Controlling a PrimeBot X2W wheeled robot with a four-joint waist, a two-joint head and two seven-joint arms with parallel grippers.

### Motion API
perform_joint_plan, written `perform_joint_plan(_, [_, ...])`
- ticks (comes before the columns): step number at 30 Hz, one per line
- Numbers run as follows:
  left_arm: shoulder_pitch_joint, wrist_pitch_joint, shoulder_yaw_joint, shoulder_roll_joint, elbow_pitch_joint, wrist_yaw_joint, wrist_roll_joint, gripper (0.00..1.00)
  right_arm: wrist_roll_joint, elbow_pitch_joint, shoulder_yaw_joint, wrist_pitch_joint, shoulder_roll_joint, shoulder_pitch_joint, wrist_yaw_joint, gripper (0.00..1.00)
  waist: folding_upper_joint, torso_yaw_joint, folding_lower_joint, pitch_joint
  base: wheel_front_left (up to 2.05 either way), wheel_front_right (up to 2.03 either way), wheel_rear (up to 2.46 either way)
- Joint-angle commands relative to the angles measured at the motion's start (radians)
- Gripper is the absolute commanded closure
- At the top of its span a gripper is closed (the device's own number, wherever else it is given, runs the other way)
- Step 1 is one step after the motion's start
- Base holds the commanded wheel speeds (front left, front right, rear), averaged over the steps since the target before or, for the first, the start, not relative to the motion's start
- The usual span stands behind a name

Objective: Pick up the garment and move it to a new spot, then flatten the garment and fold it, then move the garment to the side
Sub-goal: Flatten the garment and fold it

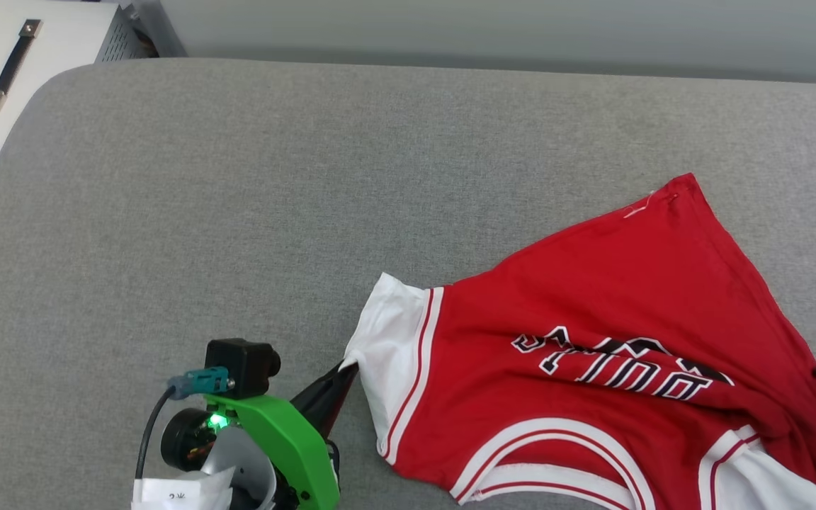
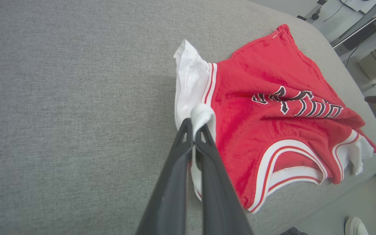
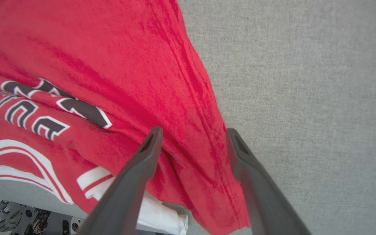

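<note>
The garment lies crumpled on the right, near part of the grey bench. It is front up, with its lettering buckled by a fold and its collar close to the bench's near edge. The left gripper is clamped on the tip of 1 white sleeve, cloth pinched between its closed fingers. The right gripper has its 2 fingers apart, straddling the red bottom hem without holding it. With only 1 corner gripped, a pull from here would likely drag the shirt into a rope rather than spread it. The thin pinch of sleeve could slip free. The other sleeve, right at the bench's edge, could slide off and take the rest with it.
</note>
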Motion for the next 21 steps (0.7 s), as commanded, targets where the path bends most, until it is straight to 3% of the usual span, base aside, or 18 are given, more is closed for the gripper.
perform_joint_plan(1, [-0.026, -0.006, 0.003, 0.000, -0.009, -0.007, 0.008, 1.00, 0.004, -0.022, 0.009, 0.020, -0.006, -0.043, -0.001, 0.00, -0.0001, 0.023, 0.0000, 0.032, 0.00, 0.00, 0.00])
perform_joint_plan(9, [-0.076, -0.007, 0.001, -0.010, -0.037, -0.016, 0.029, 1.00, -0.044, -0.030, 0.064, 0.141, -0.014, -0.281, -0.001, 0.00, -0.0001, 0.105, 0.0000, 0.138, 0.00, 0.00, 0.00])
perform_joint_plan(21, [-0.151, -0.027, -0.011, -0.054, -0.029, -0.048, 0.051, 1.00, -0.177, 0.172, 0.122, 0.179, -0.044, -0.569, -0.001, 0.00, -0.0001, 0.210, 0.0000, 0.274, 0.00, 0.00, 0.00])
